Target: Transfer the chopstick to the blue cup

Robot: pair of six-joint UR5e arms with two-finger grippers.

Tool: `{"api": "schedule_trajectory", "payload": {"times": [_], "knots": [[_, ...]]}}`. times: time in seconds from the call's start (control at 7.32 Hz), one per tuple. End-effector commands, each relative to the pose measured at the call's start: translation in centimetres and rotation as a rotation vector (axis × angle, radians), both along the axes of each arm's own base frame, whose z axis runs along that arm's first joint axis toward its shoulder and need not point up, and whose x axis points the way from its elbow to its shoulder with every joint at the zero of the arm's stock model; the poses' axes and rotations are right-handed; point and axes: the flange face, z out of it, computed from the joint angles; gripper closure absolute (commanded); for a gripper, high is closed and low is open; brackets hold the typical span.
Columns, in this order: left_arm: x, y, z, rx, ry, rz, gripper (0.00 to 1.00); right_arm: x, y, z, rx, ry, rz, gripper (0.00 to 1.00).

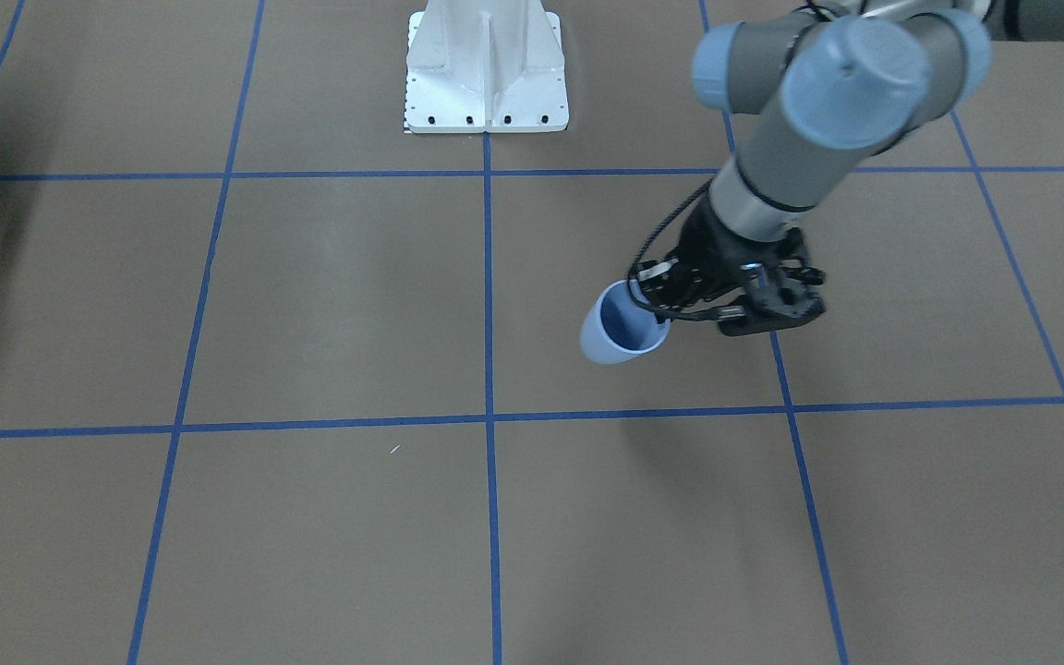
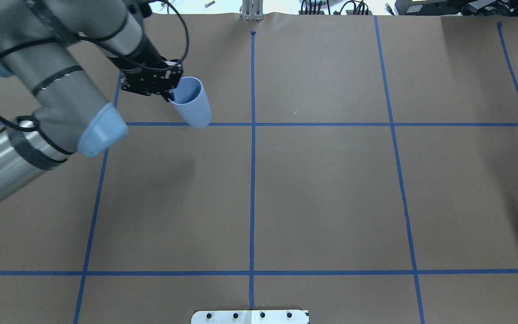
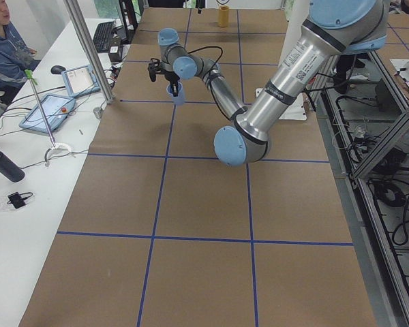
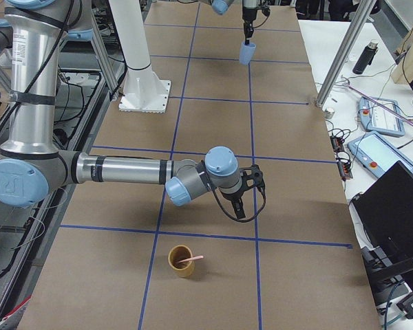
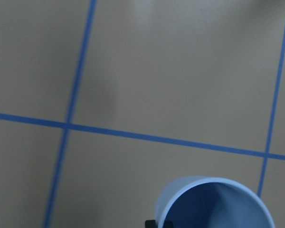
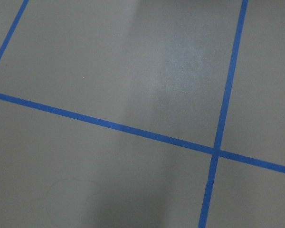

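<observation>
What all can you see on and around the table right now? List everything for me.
blue cup: one, light blue, tilted, gripped at its rim.
chopstick: one, pale pink, leaning in the brown cup.
brown cup: one, yellow-brown, upright on the table.
table: one, brown cover with a blue tape grid.
robot base: one, white, at the table's edge.
black bottle: one, standing on the white side bench.
person: one, blue jacket, beside that bench.
left pincer: black, shut on the blue cup.
right pincer: black, near the brown cup; open.
</observation>
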Motion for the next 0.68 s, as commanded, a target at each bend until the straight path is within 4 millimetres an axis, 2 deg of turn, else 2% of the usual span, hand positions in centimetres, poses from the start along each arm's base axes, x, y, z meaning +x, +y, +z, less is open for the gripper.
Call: {"api": "schedule_trajectory", "payload": {"times": [0.0,0.14,0.27,0.41,0.55], "knots": [[9.0,0.9,-1.7,0.028,-0.013,-0.021,1.00,-0.3,0.0,-0.1,-0.003,-0.002,-0.002,0.00],[10.2,1.1,-1.8,0.024,-0.019,-0.009,1.00,-0.4,0.0,-0.1,-0.006,-0.005,0.000,0.00],[12.0,2.6,-1.8,0.049,-0.038,-0.008,1.00,-0.4,0.0,-0.1,-0.006,-0.004,0.001,0.00],[12.8,3.3,-1.9,0.060,-0.041,-0.006,1.00,-0.4,0.0,-0.1,-0.008,-0.006,0.001,0.00],[12.7,3.4,-2.1,0.063,-0.038,-0.006,1.00,-0.4,0.0,-0.1,-0.007,-0.004,0.002,0.00]]}}
